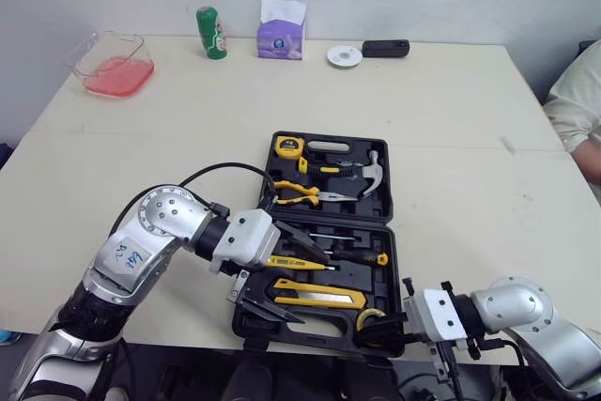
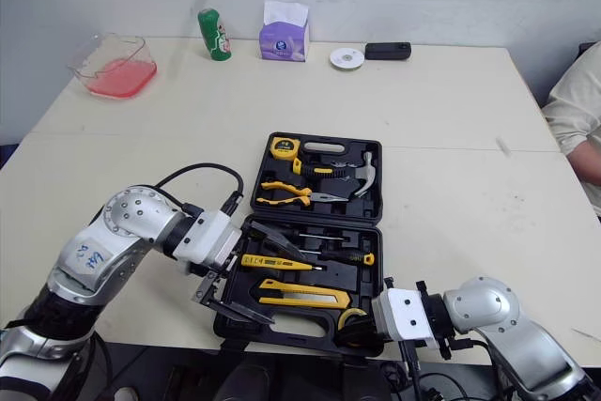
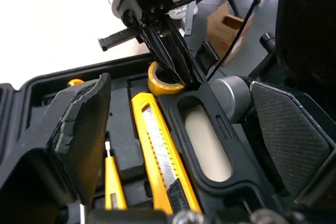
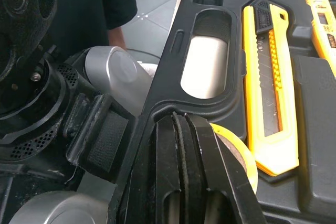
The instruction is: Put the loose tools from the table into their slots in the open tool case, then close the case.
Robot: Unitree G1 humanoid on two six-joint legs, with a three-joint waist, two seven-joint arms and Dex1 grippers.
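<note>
Cream table, with an open black tool case at its near edge and both arms at the case.

Head view: the left gripper hangs spread wide over the left end of the case's near half, grasping nothing; a hammer and pliers sit in the far half. Left wrist view: the right gripper has its fingers pressed together, tips at a yellow tape roll in the near right corner, beside the yellow knife. Right wrist view: same pinch at the roll's edge; whether it actually grips the roll, I cannot tell.
</note>
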